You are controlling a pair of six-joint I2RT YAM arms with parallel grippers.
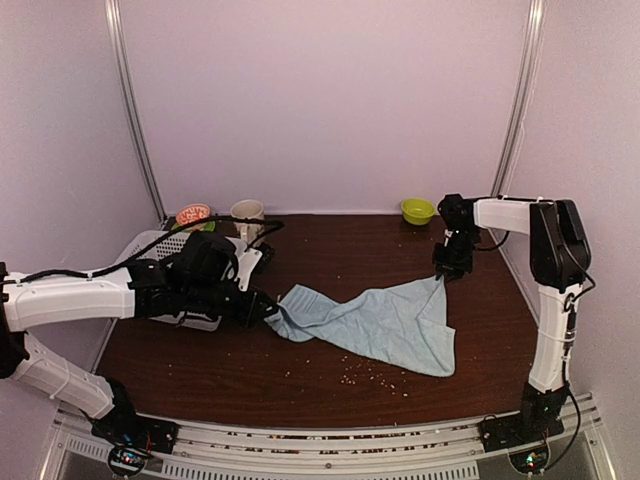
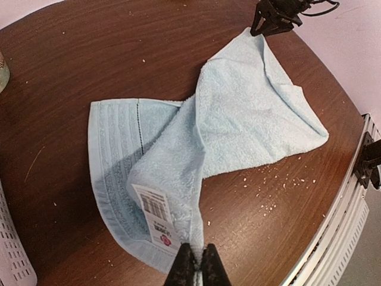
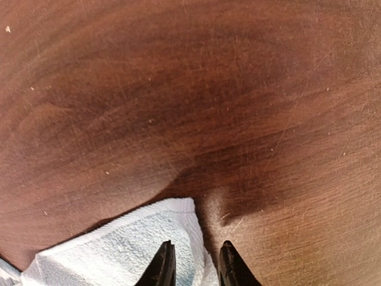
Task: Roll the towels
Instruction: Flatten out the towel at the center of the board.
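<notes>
The white plastic mesh basket (image 1: 148, 243) is mostly hidden behind the left arm in the overhead view. The left wrist view catches only a corner of the basket (image 2: 12, 253) at the frame's edge, and what it holds cannot be seen. Along the back of the dark wooden table (image 1: 330, 250) stand a round reddish-patterned dish (image 1: 193, 214), too small to make out, a cream cup (image 1: 247, 211) and, well apart to the right, a lime green bowl (image 1: 417, 210). From above, the left gripper (image 1: 262, 308) is black on dark wood and hard to read. Its own camera shows the gripper (image 2: 197, 269) cut off by the lower edge, fingers pressed together on a folded edge of the light blue terry towel (image 2: 250, 119), just beside the white printed label (image 2: 156, 215). The towel (image 1: 385, 322) lies twisted and rumpled across the middle of the table, strung between the two grippers, with its left end at the left gripper and its far right corner reaching up to the right gripper (image 1: 450, 268). The right wrist view shows only that towel corner (image 3: 119, 250), which runs out of frame at the bottom. There the right gripper (image 3: 195, 253) stands over it with black fingers part-way apart and the corner's tip lying in the gap. Pale crumbs (image 1: 372, 374) dot the wood near the towel's front edge.
</notes>
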